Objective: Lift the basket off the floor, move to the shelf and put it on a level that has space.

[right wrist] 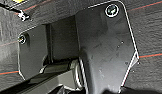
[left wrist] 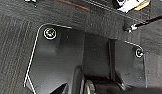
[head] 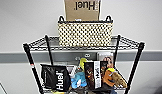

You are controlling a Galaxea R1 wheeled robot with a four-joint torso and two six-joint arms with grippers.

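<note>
The shelf (head: 137, 53) stands against a pale wall, and the basket (head: 85, 34) sits upright on its top level (head: 37, 43), about midway between the corner posts. Judged from that, the lifting and carrying are done and the placing looks complete; nothing of the task seems left beyond the arms being clear of the shelf. Both wrist views look down on the floor (left wrist: 14, 37), dark carpet tile, so the arms appear to hang low, away from the basket. Whether either tool is open or closed I cannot tell.

Inside the basket, a brown cardboard Huel box (head: 82, 9) rises above its rim. On the tier below the basket lie a black Huel bag (head: 55, 77), a dark snack packet (head: 95, 74) and other mixed packets. Nothing stands in the way on the basket's own tier.
</note>
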